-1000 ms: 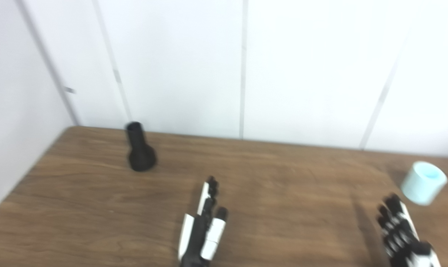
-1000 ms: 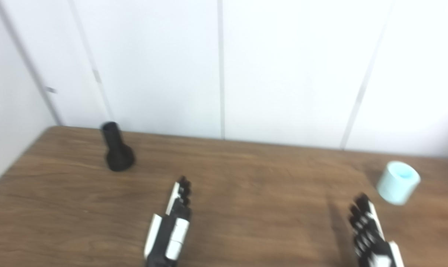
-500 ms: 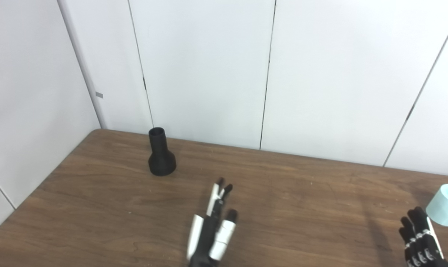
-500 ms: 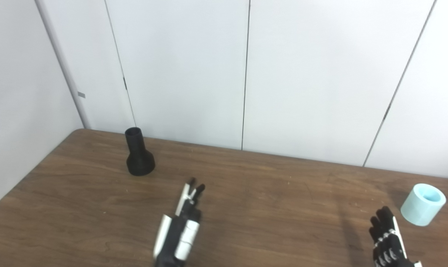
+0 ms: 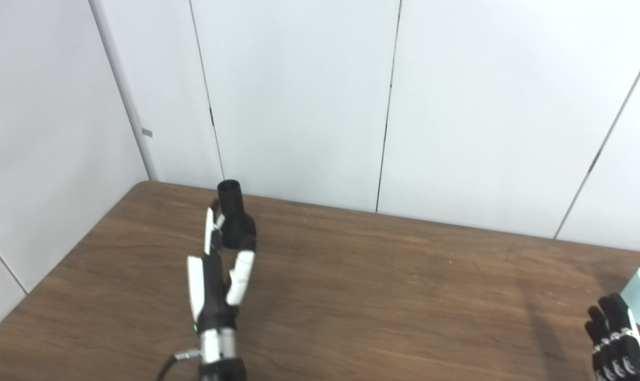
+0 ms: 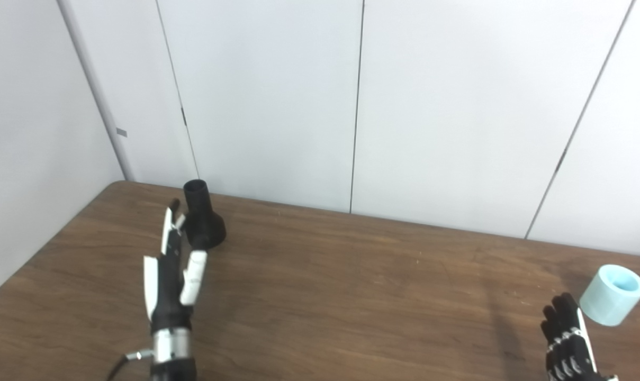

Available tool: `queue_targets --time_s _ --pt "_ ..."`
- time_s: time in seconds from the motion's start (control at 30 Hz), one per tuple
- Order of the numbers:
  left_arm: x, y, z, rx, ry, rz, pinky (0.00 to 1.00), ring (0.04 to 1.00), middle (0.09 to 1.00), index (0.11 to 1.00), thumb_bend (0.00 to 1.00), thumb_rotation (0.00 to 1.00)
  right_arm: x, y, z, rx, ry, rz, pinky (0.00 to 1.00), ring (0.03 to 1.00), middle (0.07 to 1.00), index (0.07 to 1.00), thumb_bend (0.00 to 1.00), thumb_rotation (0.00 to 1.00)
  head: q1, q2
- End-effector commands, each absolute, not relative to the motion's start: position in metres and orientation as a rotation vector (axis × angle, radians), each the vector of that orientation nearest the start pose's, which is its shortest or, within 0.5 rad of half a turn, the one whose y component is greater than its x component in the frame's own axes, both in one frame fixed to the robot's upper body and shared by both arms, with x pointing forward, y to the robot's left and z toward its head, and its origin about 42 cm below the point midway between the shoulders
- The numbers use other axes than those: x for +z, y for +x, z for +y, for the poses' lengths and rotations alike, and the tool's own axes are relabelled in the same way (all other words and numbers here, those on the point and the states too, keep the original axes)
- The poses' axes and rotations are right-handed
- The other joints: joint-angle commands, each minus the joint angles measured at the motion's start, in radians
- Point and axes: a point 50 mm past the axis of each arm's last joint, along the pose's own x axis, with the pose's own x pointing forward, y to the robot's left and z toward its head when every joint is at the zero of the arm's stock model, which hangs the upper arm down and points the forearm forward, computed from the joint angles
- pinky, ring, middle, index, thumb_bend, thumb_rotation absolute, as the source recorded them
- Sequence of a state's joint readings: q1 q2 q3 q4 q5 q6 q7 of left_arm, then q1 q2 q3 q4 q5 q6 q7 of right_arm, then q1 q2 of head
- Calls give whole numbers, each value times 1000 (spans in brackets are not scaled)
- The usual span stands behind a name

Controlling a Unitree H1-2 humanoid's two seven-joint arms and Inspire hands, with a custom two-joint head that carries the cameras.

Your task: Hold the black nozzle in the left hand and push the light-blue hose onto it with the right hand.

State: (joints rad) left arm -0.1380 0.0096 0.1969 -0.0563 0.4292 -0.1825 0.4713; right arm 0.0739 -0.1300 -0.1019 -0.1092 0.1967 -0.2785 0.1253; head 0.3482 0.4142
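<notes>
- I am seeing the black nozzle (image 6: 202,222) standing upright, wide base down, at the tabletop's (image 6: 351,286) far left.
- My left hand (image 6: 172,275) is reaching beside it, fingers spread, grasping nothing.
- The light-blue hose (image 6: 613,294), short and hollow, is standing upright far right; my right hand (image 6: 568,338) is hovering near it, released.

wooden table (image 6: 351,286) | on it: black nozzle (image 6: 202,225) upright, light-blue hose (image 6: 612,294)
</notes>
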Motion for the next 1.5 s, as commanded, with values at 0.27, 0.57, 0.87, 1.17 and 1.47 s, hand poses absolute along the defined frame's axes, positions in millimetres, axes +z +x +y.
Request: queue_targets --time_s 0.27,0.57,0.87,1.17,1.47 --pt "187 356 335 681 702 -503 915 918 859 915 774 1000 115 242 -285 2 17 -237 1000 1000 1000 1000 583 1000 -14 27" --pt "183 388 376 638 950 -391 994 955 901 937 784 938 118 240 -281 -4 27 -228 1000 1000 1000 1000 577 1000 -18 29" --pt "197 417 381 343 1073 -97 1000 1000 1000 941 863 819 117 241 -279 -2 30 -222 1000 1000 1000 1000 568 1000 -24 33" --pt "188 427 382 288 1123 -95 1000 1000 1000 861 859 756 117 240 -277 -4 31 -209 1000 1000 1000 1000 569 1000 -30 40" --pt "184 431 379 271 1129 -98 1000 1000 1000 834 840 745 118 239 -276 -5 31 -188 1000 1000 1000 1000 579 1000 -32 41"
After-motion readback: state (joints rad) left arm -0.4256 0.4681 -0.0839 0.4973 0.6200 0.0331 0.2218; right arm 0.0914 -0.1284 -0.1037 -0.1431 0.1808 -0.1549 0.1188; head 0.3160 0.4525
